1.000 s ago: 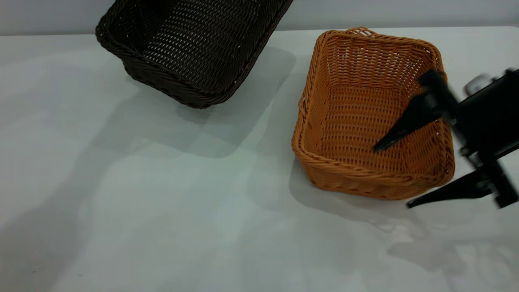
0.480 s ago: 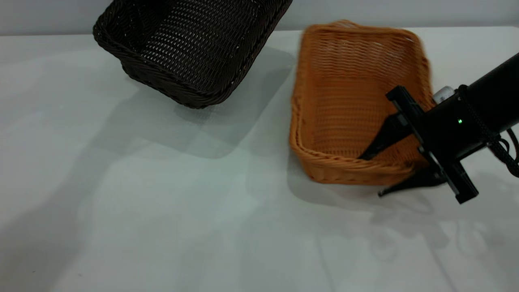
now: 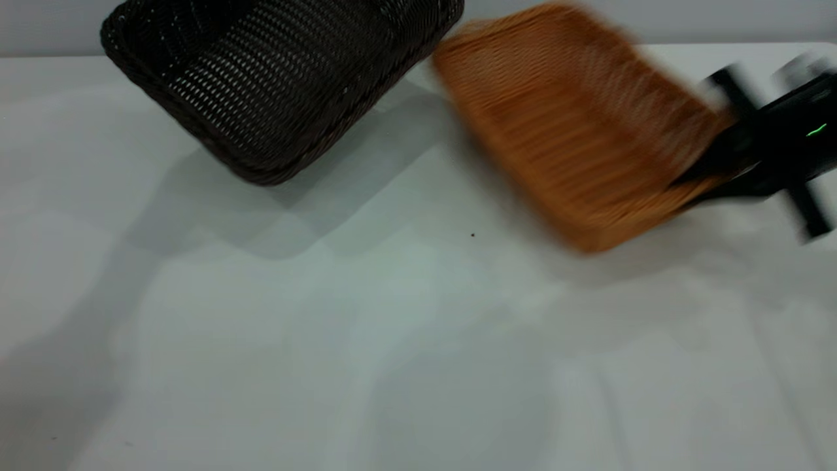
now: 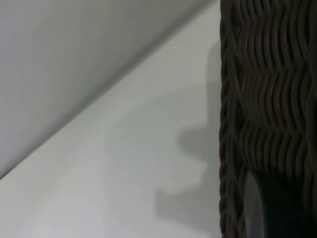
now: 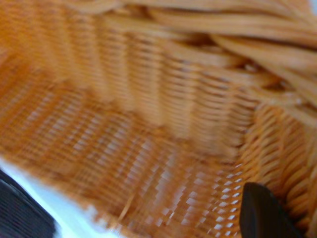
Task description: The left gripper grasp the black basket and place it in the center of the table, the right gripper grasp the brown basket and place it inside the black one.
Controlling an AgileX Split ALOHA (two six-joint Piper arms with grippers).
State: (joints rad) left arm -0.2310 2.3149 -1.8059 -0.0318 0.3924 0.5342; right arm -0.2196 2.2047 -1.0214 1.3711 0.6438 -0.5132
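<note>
I see the right gripper pinching the brown basket, tilted at two o'clock; the black basket hangs at eleven, left jaws unclear.

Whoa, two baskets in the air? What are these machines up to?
Two robot arms are each carrying a wicker basket. The right hand grips the brown basket by its right-side wall and holds it tilted above the table, beside the black basket. The black basket hangs tilted over the far left of the table, apparently held by the left hand, a dark shape against its wall in the wrist view. Neither basket has been set down, and the brown one is not inside the black one.
</note>
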